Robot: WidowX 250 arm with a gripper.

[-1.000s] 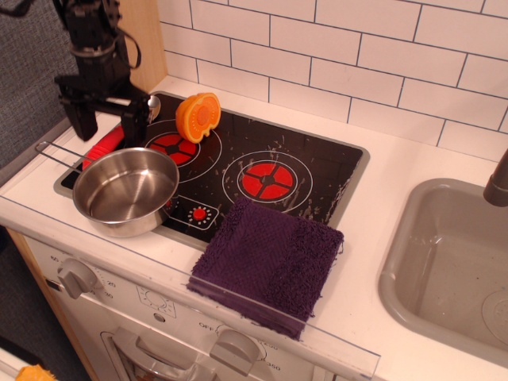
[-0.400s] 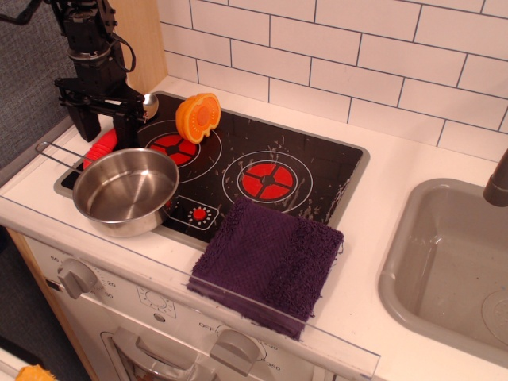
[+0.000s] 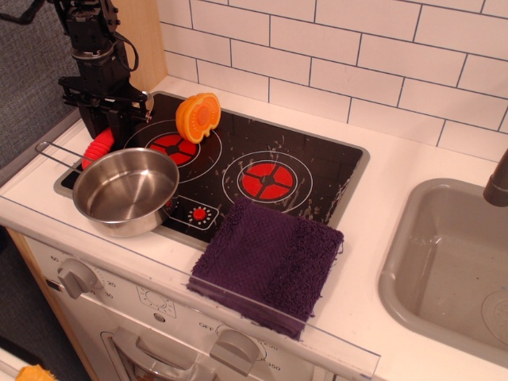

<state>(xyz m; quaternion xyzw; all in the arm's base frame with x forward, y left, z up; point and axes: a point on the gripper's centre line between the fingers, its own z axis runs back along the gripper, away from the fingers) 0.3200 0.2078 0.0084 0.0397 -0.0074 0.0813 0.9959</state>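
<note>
Black and pointing down at the back left of the stove, the gripper (image 3: 105, 121) sits low over a red thing (image 3: 98, 148) that lies at the hob's left edge; its fingers look drawn in close around the top of that red thing, but whether they actually clamp it I cannot tell from this angle. A small metal knob or spoon bowl (image 3: 148, 102) shows just to the gripper's right.

A white counter (image 3: 397, 190) carries everything, with a white tiled wall (image 3: 357, 55) behind. Set into the counter on the right is a grey sink (image 3: 444, 270). The black hob (image 3: 238, 171) fills the left and middle, with two red burner rings on it. A purple cloth (image 3: 270, 266) lies folded at the hob's front right corner, overlapping its edge and reaching the counter's front lip. A steel pot (image 3: 125, 190) stands on the front left of the hob, its thin handle pointing left, its rim just in front of the red thing. An orange pumpkin-like toy (image 3: 197, 117) stands tilted at the back of the left burner, near the gripper but apart from it. Knobs (image 3: 75, 276) show on the stove front below.
</note>
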